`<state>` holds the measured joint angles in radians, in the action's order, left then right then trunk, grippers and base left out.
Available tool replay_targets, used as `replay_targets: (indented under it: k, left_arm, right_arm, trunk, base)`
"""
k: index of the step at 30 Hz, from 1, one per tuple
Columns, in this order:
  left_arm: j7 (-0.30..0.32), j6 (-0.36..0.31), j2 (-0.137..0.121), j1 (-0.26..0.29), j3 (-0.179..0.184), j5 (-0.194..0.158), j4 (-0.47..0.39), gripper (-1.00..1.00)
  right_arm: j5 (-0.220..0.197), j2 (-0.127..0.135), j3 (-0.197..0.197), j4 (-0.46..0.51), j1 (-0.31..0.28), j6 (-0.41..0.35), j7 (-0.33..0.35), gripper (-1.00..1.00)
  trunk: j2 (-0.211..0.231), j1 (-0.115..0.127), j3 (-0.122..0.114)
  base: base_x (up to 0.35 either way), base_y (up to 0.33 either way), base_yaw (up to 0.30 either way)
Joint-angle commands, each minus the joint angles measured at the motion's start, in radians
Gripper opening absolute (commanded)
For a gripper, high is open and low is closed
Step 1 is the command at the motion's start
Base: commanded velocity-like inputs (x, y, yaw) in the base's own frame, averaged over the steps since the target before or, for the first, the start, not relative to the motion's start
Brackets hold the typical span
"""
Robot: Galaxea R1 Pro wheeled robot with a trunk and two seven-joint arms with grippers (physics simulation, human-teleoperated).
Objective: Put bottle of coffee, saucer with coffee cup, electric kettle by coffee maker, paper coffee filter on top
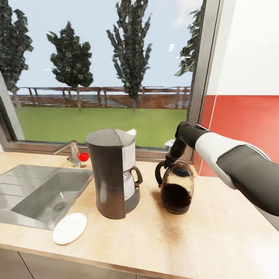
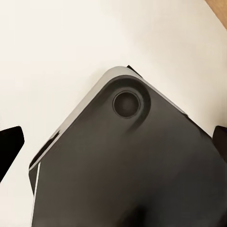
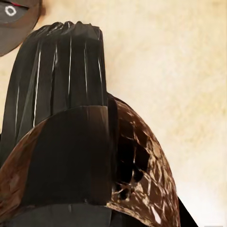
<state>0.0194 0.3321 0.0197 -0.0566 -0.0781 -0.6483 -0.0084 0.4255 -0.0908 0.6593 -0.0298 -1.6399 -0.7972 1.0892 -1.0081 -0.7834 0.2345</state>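
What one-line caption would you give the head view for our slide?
Right arm reaching to the electric kettle standing on the kitchen countertop beside the coffee maker, saucer near the sink.

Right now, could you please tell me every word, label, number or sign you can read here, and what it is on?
No readable text in any view.
Coffee maker: no brand or markings legible.
Kettle: no label visible.
Small white ring with a red mark on a dark object in the right wrist view: a symbol, not text; too blurred to identify.
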Motion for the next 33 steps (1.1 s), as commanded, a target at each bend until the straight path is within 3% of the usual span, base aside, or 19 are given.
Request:
replay_targets:
  k: [1,22,33]
  left_arm:
    - [0.002,0.002,0.001,0.0,-0.008,0.002,-0.001,1.0]
    - [0.002,0.005,0.003,0.0,-0.008,0.002,-0.001,1.0]
    - [0.002,0.004,0.003,0.0,-0.008,0.002,-0.001,1.0]
  right_arm:
    - [0.007,0.0,-0.006,-0.002,-0.001,-0.004,0.003,-1.0]
    - [0.006,0.006,-0.007,-0.002,-0.001,-0.004,-0.002,-1.0]
    - [0.006,0.0,-0.006,-0.002,-0.001,-0.004,-0.005,-1.0]
  trunk:
    - [-0.001,0.0,0.001]
    - [-0.001,0.0,0.001]
    - [-0.078,-0.042,0.036]
  base:
    - [0.0,0.0,0.018]
    - [0.0,0.0,0.051]
    - [0.0,0.0,0.0]
